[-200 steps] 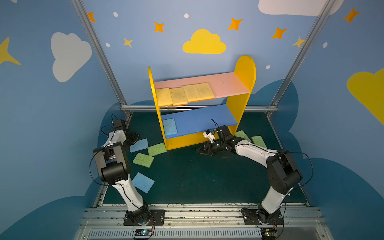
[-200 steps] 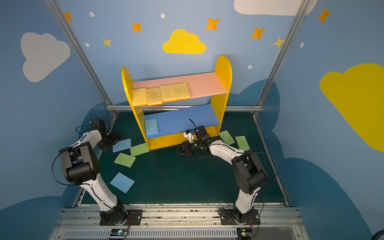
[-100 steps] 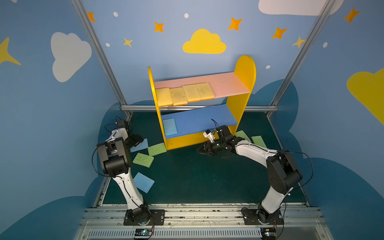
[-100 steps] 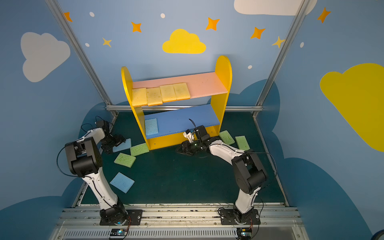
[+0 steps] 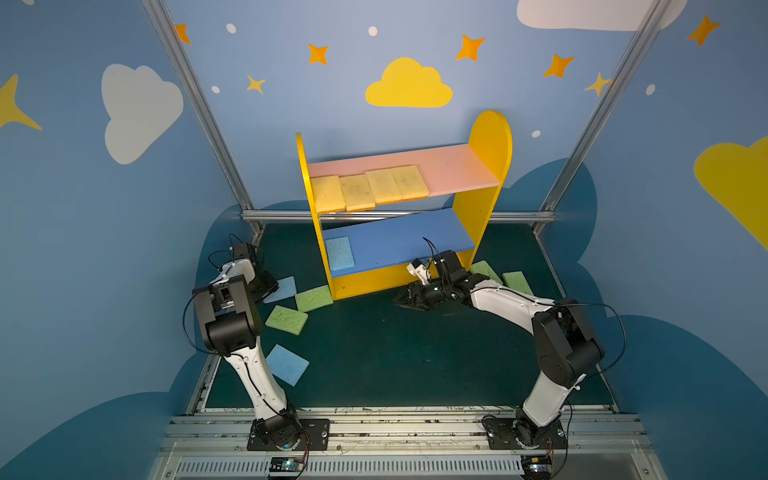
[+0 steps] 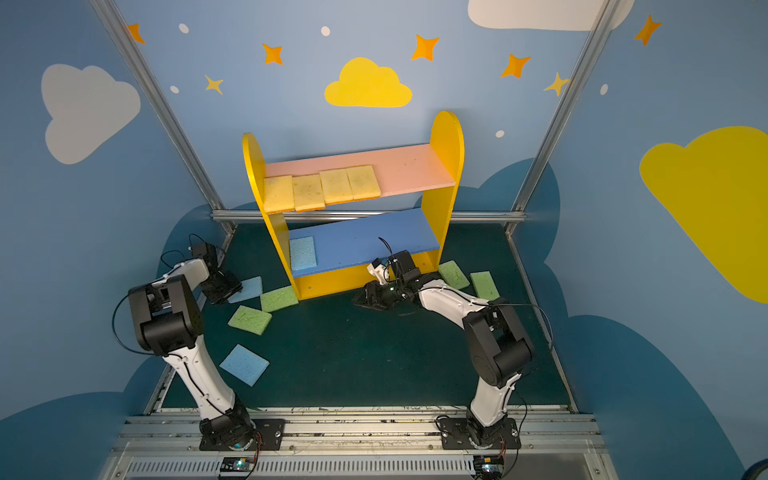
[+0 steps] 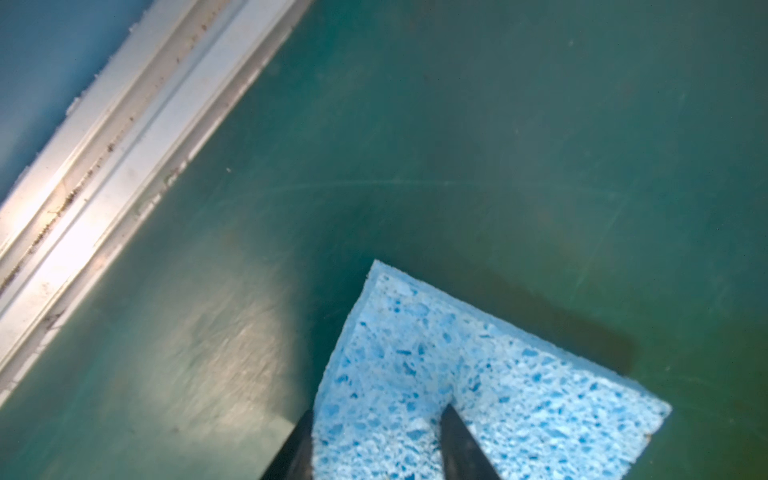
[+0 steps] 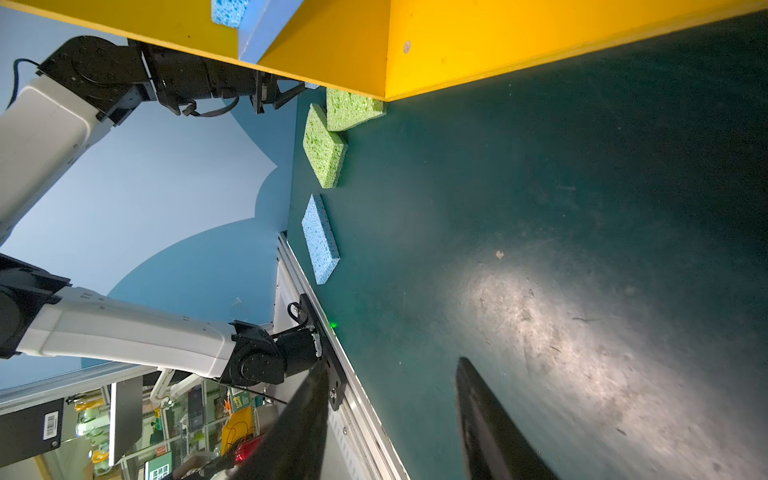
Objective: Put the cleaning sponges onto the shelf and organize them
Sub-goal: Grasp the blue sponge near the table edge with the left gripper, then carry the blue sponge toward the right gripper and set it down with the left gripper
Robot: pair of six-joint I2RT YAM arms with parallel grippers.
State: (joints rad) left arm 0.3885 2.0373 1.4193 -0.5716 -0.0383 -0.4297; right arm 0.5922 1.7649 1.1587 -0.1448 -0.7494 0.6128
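The left gripper [image 7: 376, 409] pinches the far-left light blue sponge [image 7: 478, 374], likely bound for the shelf [image 5: 482, 199]; the right gripper [image 8: 390, 362] idles spread and empty.

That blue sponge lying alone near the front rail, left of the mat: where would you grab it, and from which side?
Probably from straight above, pinching the blue sponge across its narrow width, midway along its two long edges. It lies flat on the green mat with all four sides free, so only its thin edges offer a hold.
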